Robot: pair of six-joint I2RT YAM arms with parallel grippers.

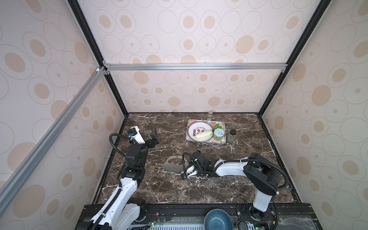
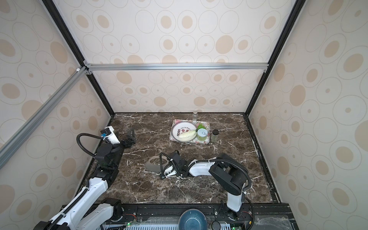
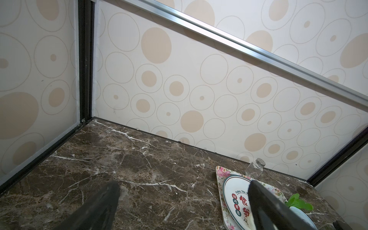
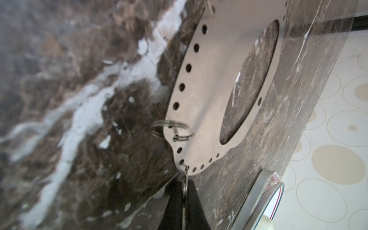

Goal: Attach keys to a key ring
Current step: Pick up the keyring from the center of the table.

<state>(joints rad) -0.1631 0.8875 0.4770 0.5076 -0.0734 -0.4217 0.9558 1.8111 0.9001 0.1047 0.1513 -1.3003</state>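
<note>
Grey key ring, flat on surface: right tool clenched on wire loop at its rim, likely threading; left tool released, idle.

The left arm and right arm have white shells, black joints and ribbed black cables.

Top cams overlook the whole table, left wrist faces the back wall, right wrist hugs the key ring.
</note>
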